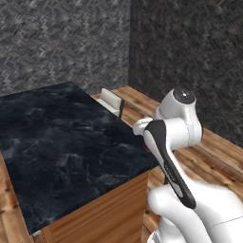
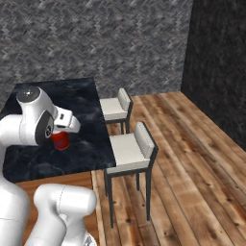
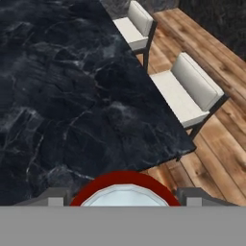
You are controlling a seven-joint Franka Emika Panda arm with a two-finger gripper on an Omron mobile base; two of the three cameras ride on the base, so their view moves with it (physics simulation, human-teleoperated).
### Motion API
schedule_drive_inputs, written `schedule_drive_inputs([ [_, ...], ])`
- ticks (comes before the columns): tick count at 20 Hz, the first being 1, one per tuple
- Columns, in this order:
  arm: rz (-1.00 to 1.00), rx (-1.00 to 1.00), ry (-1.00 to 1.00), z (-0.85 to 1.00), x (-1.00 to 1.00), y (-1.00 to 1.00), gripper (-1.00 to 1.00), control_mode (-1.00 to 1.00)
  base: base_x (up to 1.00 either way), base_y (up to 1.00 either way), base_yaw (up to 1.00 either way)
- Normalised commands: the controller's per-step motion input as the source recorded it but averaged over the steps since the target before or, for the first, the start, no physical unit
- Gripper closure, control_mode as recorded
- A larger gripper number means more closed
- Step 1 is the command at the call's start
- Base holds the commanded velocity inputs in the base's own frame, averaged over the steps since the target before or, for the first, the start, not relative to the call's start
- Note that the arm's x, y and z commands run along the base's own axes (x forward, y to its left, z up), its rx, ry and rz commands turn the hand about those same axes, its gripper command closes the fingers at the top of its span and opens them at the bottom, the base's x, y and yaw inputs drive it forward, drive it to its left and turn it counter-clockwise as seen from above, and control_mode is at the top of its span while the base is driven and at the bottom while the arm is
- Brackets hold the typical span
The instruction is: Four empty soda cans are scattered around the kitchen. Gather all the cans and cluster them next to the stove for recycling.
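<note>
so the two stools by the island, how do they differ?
In the right base view, the near stool shows its full dark legs; the far stool has its lower part hidden behind the near one. The near stool sits by the countertop's front corner; the far stool sits further along that edge. Both share white cushioned seats and backs on dark frames, facing the counter.

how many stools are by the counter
2. The near stool sits at the counter's corner edge; the far stool stands further along the same side, toward the tiled wall. The arm could be hiding others in the left base view.
</note>
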Motion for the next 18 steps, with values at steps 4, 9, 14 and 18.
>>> schedule_drive_inputs([
  [4,0.00,0.00,0.00,0.18,-0.30,0.00,1.00,-1.00,0.00,0.00,0.00],
  [9,0.00,0.00,0.00,0.13,-0.22,0.00,1.00,1.00,-0.06,0.00,0.00],
  [14,0.00,0.00,0.00,0.00,0.00,0.00,1.00,1.00,-0.42,0.00,0.00],
  [18,0.00,0.00,0.00,0.00,0.00,0.00,1.00,1.00,-0.40,0.00,0.00],
])
